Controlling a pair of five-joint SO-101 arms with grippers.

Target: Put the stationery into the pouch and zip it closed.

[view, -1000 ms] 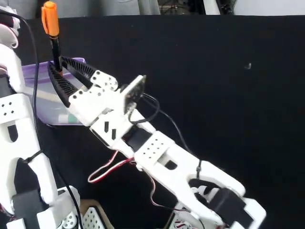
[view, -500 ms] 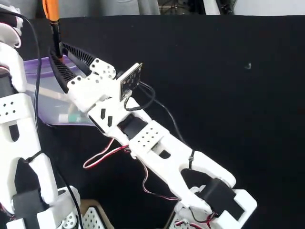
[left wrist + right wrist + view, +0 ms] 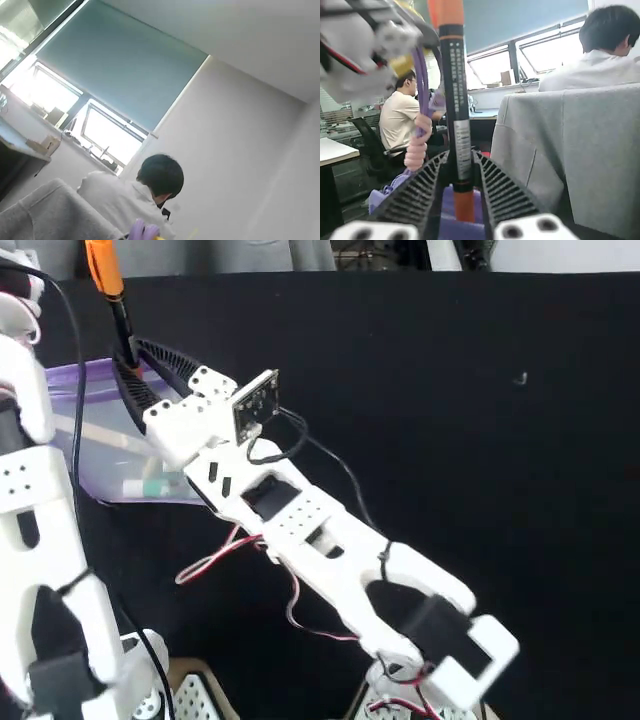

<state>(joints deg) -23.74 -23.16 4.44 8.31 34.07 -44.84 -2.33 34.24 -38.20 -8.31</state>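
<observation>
Pen (image 3: 117, 315) pinched upright in right gripper (image 3: 128, 365), capped tip up. Pouch (image 3: 95, 455) lies just below the jaws, with at least two things already inside. Judged left: release pen into pouch, then zip.

Two white arms were counted at one black surface (image 3: 450, 390): one left arm (image 3: 40, 540) at the left edge and one right arm (image 3: 300, 530) slanting from near right toward far left. The right arm carried two black ribbed fingers (image 3: 170, 357) and one small camera board (image 3: 255, 400). There was one marker (image 3: 108, 278), black with one orange cap, and one clear pouch (image 3: 95, 410) with a purple edge. Two things could be counted inside the pouch: one pale stick (image 3: 115, 440) and one white-and-green piece (image 3: 150, 486). Whether it held more could not be told.
</observation>
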